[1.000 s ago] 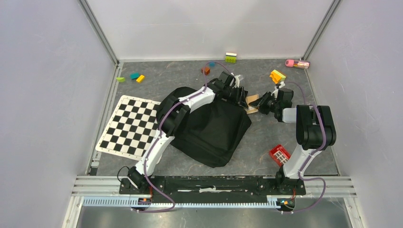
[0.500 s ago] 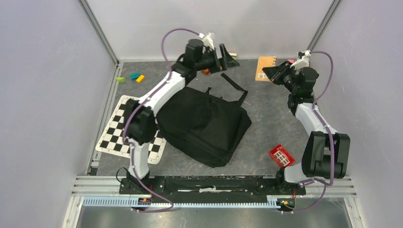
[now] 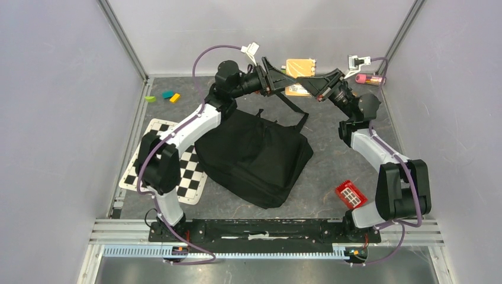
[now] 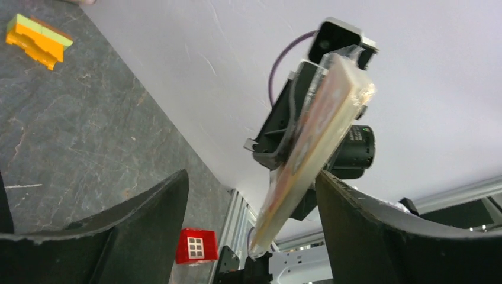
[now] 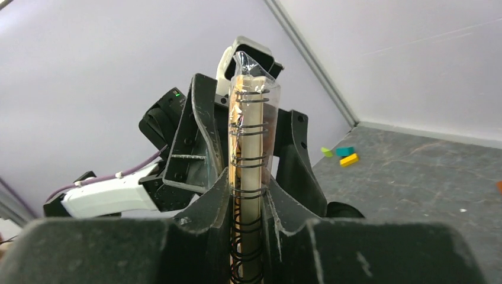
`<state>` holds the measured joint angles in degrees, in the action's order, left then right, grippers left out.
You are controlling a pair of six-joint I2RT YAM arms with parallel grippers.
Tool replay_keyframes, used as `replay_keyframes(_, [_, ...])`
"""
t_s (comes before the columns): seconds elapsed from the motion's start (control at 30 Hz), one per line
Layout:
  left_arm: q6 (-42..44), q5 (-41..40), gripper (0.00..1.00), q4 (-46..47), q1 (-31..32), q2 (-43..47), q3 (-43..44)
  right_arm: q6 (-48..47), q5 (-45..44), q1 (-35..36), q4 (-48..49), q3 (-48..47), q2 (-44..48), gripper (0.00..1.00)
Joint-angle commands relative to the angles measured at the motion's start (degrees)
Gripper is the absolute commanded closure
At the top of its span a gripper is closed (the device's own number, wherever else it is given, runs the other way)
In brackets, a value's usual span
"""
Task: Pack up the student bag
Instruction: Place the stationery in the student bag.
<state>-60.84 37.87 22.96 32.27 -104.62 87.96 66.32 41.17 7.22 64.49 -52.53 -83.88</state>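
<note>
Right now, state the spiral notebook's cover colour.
The notebook is orange; top external view shows it best.

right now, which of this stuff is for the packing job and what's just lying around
For the job: bag, notebook.
Lying about: checkerboard, red block, pink item, small coloured pieces.

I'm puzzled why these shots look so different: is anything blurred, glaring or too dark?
Top view: even, soft light, faint shadows; the black student bag shows little detail. Left wrist view: the left gripper looms dark and soft-edged; the notebook has glinting plastic wrap. Right wrist view: the right gripper is a dark mass below; the notebook's spiral is sharp.
</note>
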Motion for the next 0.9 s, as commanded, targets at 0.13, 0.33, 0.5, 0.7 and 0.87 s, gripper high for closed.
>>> replay_keyframes(0.13, [-4.3, -1.1, 0.46, 8.5, 0.1, 7.2, -2.9, 3.4, 3.4, 2.2, 7.0, -3.6, 0.2, 1.0])
replay_keyframes(0.33, [-5.7, -0.7, 0.82, 9.6, 0.0, 7.3, -2.4, 0.0, 4.8, 2.8, 2.7, -3.2, 1.2, 1.0])
replay_keyframes(0.5, [-1.7, -1.0, 0.98, 4.5, -1.5, 9.9, -2.9, -2.5, 4.6, 2.7, -0.2, -2.6, 2.1, 0.64])
replay_keyframes(0.7, [5.6, 1.5, 0.98, -6.5, -9.2, 17.0, -7.5, -9.5, 4.3, 0.3, -8.7, -2.4, 4.4, 0.16])
replay_keyframes(0.87, [30.4, 0.4, 0.98, -37.7, -13.2, 22.0, -5.7, -18.7, 4.9, -4.6, -20.6, -2.9, 7.4, 0.12])
